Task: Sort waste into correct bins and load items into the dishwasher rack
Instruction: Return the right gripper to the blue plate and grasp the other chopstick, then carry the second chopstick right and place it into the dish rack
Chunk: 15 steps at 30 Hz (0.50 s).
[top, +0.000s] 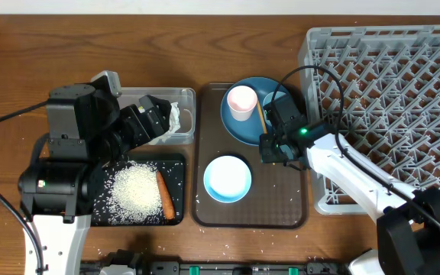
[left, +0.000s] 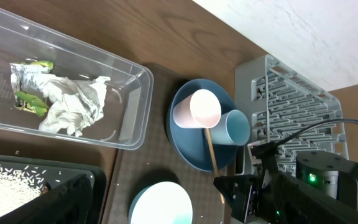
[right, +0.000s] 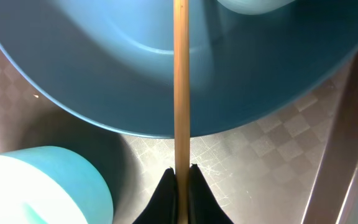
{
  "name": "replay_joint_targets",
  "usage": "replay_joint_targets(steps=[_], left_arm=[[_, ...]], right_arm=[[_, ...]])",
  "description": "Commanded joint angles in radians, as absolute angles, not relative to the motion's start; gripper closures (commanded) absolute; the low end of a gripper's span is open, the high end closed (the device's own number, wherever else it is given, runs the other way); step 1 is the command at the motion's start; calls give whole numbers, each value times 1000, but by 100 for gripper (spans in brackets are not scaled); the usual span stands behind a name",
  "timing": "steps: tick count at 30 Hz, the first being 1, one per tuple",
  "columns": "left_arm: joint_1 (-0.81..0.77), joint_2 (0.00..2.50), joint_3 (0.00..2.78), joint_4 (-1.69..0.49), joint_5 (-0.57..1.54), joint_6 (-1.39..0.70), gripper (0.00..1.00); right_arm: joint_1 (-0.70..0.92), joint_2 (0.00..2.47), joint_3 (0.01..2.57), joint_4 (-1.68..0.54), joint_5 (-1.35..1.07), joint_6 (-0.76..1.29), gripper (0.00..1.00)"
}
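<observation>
Clear plastic tub [top: 187,98] holds one green-and-silver wrapper and one crumpled white paper; the left gripper [top: 157,121] hangs over it, fingers spread wide. Beside it, the black tray [top: 176,165] carries a heap of white rice [top: 137,191] and one orange carrot [top: 165,195]. On the brown serving tray [top: 281,214] sit one light-blue bowl [top: 227,179] and one dark-blue plate [top: 239,128] bearing two cups, a pink cup [top: 241,101] and a light-blue cup [left: 232,126]. The right gripper [right: 180,180] pinches the single wooden chopstick [right: 181,81] lying across the plate's rim. One grey rack [top: 403,84] stands rightmost.
</observation>
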State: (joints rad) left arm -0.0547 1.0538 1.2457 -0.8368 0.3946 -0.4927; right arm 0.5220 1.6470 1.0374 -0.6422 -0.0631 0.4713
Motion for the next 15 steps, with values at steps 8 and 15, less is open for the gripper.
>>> replay_joint_targets(steps=[8,15], left_arm=[[-51,1051,1264,-836,408,-479,6],[-51,1051,1264,-836,408,-479,6]], right_arm=[[536,1617,1138,-660,-60,479,99],[534,1614,1248,-739,-30,477,99]])
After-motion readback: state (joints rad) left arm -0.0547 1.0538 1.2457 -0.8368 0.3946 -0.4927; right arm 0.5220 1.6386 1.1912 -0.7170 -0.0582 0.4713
